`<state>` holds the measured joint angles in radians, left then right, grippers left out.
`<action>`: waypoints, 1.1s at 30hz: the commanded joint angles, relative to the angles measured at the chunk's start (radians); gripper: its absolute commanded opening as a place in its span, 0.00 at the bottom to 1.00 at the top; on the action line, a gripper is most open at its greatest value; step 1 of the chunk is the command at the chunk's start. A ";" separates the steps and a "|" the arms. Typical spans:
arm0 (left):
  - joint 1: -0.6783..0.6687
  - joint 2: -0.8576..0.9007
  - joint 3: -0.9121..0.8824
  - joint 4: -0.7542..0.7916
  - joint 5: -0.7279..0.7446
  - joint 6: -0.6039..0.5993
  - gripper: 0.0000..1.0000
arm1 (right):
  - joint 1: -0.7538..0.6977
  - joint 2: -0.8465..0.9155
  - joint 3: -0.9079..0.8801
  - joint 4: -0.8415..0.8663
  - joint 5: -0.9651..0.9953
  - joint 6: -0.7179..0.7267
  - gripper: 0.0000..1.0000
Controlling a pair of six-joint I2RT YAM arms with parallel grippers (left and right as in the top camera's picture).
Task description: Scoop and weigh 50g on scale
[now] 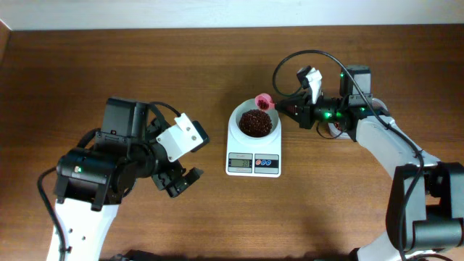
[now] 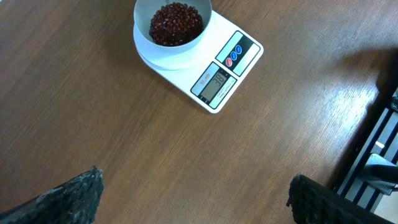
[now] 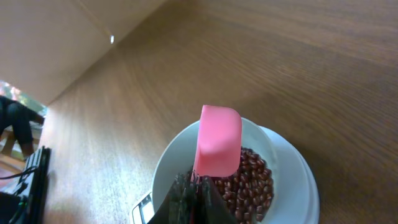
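- Here, the right gripper point(image 1: 288, 110) is clamped tight on the handle of a pink scoop point(image 1: 264, 101), which sticks out straight ahead of its fingers.
- The scoop's long axis runs from the gripper toward the scale point(image 1: 253, 155), leftward in the overhead view. Its head sits over the far-right rim of the white bowl point(image 1: 235, 125).
- From the right wrist camera the scoop hangs just above the red beans point(image 1: 255, 123) heaped in the bowl. It carries some beans.
- So the bowl lies directly ahead of and beneath this hand, and the right arm is clearly the nearer one. Any tipping or lifting would probably turn on that short reach over the rim.
- The left gripper point(image 1: 181, 181) stands wide open and empty, well apart to the scale's left, over bare table point(image 1: 145, 65).
- The scale's display point(image 2: 216, 82) reads about 38. Beside it are blue and red buttons point(image 2: 234, 54). No brand name is legible.
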<state>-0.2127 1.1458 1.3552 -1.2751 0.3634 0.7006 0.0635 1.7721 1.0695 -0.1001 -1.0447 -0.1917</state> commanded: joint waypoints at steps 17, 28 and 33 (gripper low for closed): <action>0.006 -0.004 -0.007 0.001 0.014 0.019 0.99 | 0.013 0.002 0.002 0.012 -0.159 -0.052 0.04; 0.006 -0.004 -0.007 0.001 0.014 0.019 0.99 | 0.008 0.000 0.002 0.003 -0.169 -0.119 0.04; 0.006 -0.004 -0.007 0.001 0.014 0.019 0.99 | 0.009 0.000 0.002 -0.003 0.031 -0.013 0.04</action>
<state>-0.2127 1.1458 1.3552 -1.2751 0.3634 0.7010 0.0711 1.7729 1.0695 -0.1188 -1.0279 -0.2188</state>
